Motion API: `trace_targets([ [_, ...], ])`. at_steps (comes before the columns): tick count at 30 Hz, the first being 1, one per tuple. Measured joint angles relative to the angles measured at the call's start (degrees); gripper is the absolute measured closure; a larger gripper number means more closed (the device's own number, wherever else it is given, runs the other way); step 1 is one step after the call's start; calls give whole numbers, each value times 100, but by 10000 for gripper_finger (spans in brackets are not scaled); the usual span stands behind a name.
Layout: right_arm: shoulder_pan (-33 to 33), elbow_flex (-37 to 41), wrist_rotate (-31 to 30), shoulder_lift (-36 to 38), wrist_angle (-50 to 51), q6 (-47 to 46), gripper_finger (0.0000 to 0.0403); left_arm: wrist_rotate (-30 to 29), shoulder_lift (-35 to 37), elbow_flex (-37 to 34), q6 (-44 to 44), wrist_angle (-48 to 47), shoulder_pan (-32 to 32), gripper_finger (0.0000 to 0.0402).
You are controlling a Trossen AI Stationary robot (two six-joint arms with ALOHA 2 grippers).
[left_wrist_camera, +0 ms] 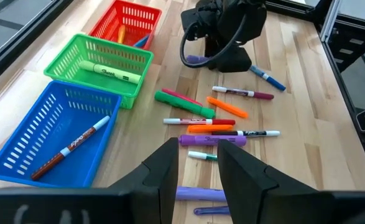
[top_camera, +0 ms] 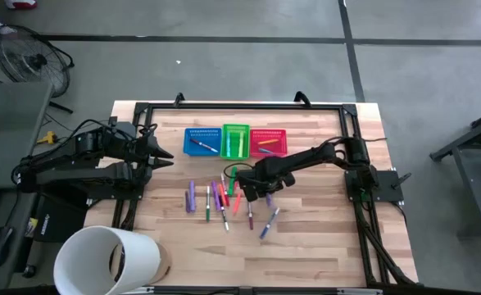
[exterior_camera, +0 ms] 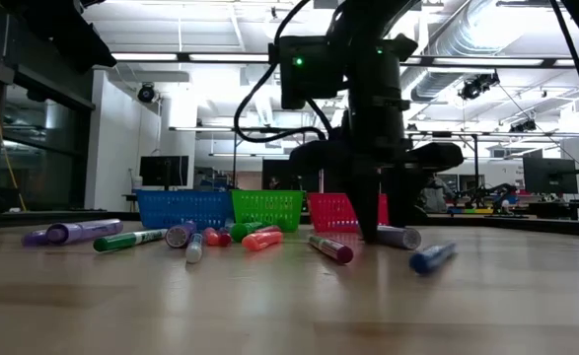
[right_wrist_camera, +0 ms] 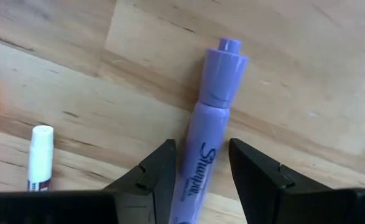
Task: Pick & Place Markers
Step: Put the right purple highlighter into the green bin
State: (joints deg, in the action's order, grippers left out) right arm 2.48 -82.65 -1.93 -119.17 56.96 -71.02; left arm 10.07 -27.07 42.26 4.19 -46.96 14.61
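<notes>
Near the surface's [top_camera: 322, 238] centre, right gripper [right_wrist_camera: 199, 165] sits low, fingers straddling a purple marker [right_wrist_camera: 207, 137] lying flat, apparently set for a pinch, not visibly clamped. Loose markers [top_camera: 224, 201] lie at its 9 o'clock. Left gripper [left_wrist_camera: 198, 163] waits at 9 o'clock, fingers parted, empty.

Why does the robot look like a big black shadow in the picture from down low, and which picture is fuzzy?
In the low view, bright ceiling lights sit behind the right gripper, so it shows as a dark shape, and the nearest table is blurred. In the right wrist view, the purple marker between the fingers looks sharp, though so close.
</notes>
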Motion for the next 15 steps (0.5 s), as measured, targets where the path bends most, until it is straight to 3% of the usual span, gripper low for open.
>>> trace_targets([
  [8, -4, 4, -51, -3, 46, 100, 271, -11, 0, 0, 2, 0, 0, 291],
  [15, -7, 11, -51, -5, -65, 100, 341, -15, -1, 0, 4, 2, 0, 291],
])
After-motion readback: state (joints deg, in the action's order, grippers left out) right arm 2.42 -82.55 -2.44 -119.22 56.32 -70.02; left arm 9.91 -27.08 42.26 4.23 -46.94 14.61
